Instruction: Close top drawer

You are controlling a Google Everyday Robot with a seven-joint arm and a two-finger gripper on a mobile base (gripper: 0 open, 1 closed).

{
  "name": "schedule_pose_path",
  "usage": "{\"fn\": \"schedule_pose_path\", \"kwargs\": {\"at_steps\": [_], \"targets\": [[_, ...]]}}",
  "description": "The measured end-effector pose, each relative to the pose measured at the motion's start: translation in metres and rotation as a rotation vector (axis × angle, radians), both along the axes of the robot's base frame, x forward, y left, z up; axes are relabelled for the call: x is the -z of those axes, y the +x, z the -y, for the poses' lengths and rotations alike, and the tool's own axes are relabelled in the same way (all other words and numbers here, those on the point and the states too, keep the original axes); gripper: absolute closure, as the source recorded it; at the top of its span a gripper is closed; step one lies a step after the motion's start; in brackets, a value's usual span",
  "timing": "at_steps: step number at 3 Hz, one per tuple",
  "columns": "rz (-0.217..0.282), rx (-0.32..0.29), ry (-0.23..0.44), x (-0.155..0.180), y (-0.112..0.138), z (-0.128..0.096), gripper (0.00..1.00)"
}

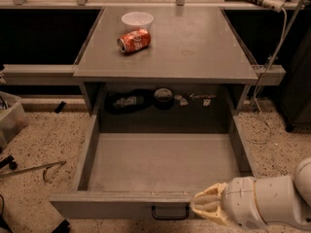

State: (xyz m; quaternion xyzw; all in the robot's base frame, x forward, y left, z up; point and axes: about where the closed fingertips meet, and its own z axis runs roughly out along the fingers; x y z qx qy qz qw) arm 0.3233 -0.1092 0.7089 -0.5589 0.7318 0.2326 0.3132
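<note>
Pincer (202, 207) at front rim of top drawer (109, 207)

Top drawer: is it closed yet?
No, the top drawer is pulled far out from under the table, its floor in full view, with the gripper at its front panel, just right of the handle.
</note>
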Motion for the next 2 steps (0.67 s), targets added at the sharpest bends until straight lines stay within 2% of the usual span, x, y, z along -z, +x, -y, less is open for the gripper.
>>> {"fn": "schedule_pose_path", "kwargs": {"at_steps": [1, 2], "targets": [[0.071, 0.037, -0.014, 0.010, 0.018, 0.009, 1.00], [0.114, 0.018, -0.038, 0.028, 0.031, 0.007, 1.00]]}}
